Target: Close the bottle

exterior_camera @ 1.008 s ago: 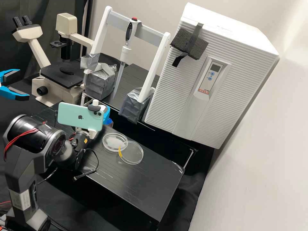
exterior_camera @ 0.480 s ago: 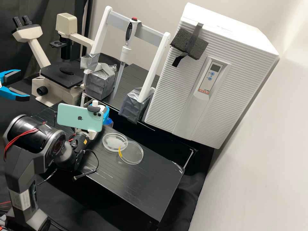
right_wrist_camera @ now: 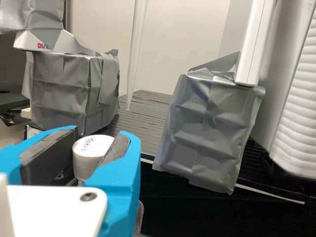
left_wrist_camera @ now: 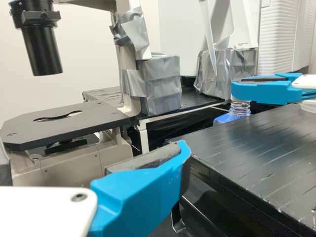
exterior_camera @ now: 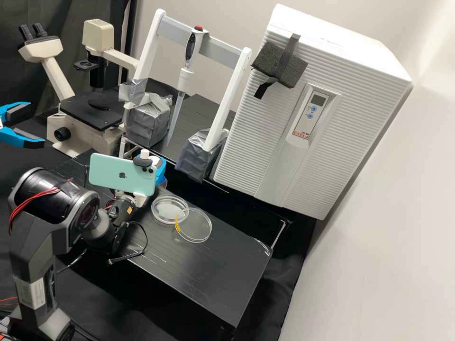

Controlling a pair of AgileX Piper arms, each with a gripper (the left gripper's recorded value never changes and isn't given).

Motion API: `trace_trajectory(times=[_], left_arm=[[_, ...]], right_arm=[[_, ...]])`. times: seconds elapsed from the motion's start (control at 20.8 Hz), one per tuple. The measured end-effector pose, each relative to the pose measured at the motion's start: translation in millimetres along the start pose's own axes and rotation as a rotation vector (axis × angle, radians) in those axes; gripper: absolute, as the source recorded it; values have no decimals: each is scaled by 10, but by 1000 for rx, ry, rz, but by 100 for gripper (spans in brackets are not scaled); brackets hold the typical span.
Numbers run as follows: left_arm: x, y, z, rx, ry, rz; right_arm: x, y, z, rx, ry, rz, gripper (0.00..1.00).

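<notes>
**Cap clamped in the right jaws, open bottle just beneath them**

The right jaws are clamped on the white cap (right_wrist_camera: 93, 153). In the right wrist view the cap stands upright between the grey pads of the two right fingers (right_wrist_camera: 118, 180), with its top face showing. In the left wrist view those same fingers (left_wrist_camera: 261, 91) lie level over the edge of the black table (left_wrist_camera: 256, 148), on the side toward the tape-wrapped blocks. The bottle (left_wrist_camera: 240, 108) stands just beneath them, its clear threaded neck bare and uncapped. Whether the neck and the fingers touch cannot be told.

The left jaws are apart with nothing between them. In the high view the left fingers (exterior_camera: 18, 136) sit at the left edge, near the microscope (exterior_camera: 80, 111) and well apart from the bottle.

Counted, there is one bottle and one cap.

- Two clear round dishes, one (exterior_camera: 169, 209) and the other (exterior_camera: 195, 225), lie on the table with their rims touching. They are near the right arm (exterior_camera: 47, 222), which carries one mint-green phone (exterior_camera: 121, 174).
- Two blocks wrapped in grey tape, one (exterior_camera: 148, 118) and the other (exterior_camera: 199, 156), stand behind, each at a foot of the one white stand (exterior_camera: 208, 45).
- One pipette (exterior_camera: 182, 80) hangs tip down from the stand, between the blocks.
- One white ribbed machine (exterior_camera: 322, 109) stands to the right.
- One dark foam block (exterior_camera: 279, 64) is strapped to the machine's upper corner.
</notes>
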Motion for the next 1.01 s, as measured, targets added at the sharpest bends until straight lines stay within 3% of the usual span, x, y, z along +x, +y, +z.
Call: trace_trajectory(times=[0.43,0.62,1.01], left_arm=[[2,-1,4,0,-2,0],[43,25,22,9,-22,5],[59,19,8,5,-21,3]], right_arm=[[-35,-58,41,4,-16,-20,0],[-35,-58,40,4,-16,-20,0],[-48,-12,1,1,-2,-3,0]])
